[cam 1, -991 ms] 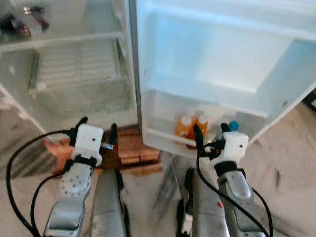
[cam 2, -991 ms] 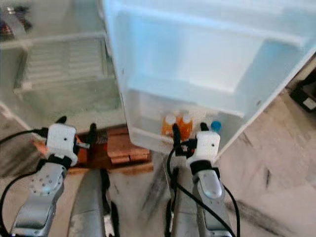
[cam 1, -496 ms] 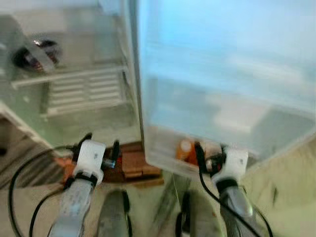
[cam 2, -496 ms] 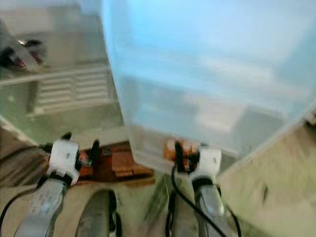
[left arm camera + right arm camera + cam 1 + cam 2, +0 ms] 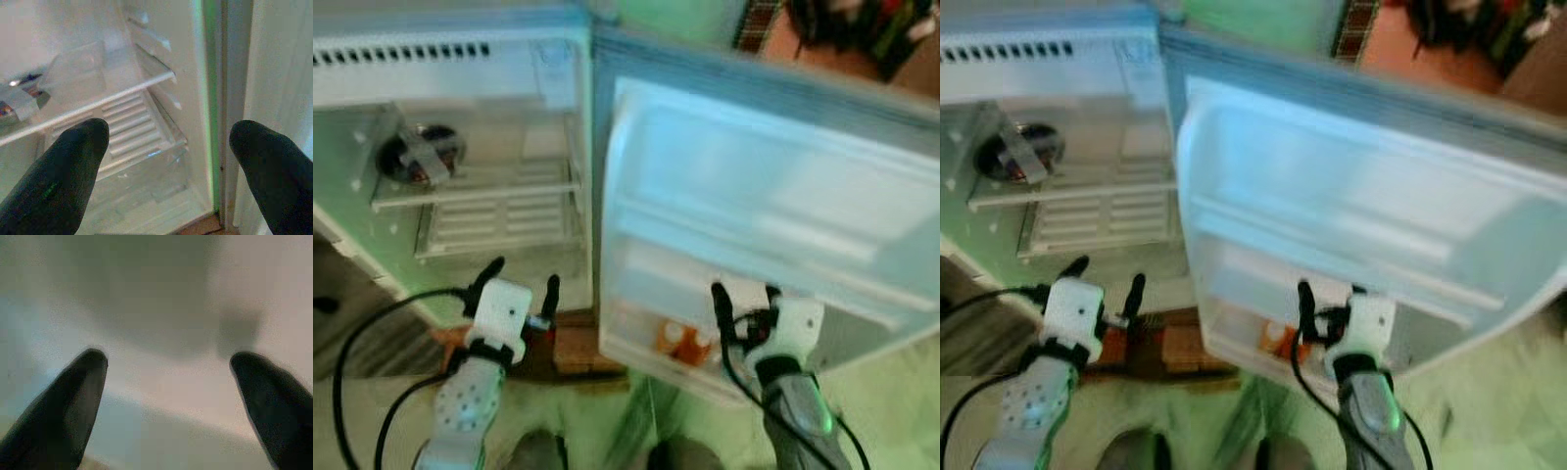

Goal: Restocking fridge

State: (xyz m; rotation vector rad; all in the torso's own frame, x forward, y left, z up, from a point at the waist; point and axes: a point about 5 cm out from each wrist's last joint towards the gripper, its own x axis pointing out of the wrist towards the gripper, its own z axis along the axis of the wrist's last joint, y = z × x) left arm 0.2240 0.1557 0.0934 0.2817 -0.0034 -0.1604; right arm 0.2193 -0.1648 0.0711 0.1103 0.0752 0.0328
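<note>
Pale floor runs under an open fridge (image 5: 460,147) that fills what you see ahead. On your left, a dark item (image 5: 421,157) sits on the upper clear shelf (image 5: 475,191) inside. Your left gripper (image 5: 521,284) hangs in front of the fridge's lower compartment, fingers spread wide with nothing between them. Just past it, wooden blocks (image 5: 570,345) lie on the floor at the fridge's foot. The fridge door (image 5: 773,196) stands swung open to your right, with orange bottles (image 5: 680,338) in its bottom door bin. Your right gripper (image 5: 744,299), released and empty, is raised just beside those bottles, against the door's inner lining.
</note>
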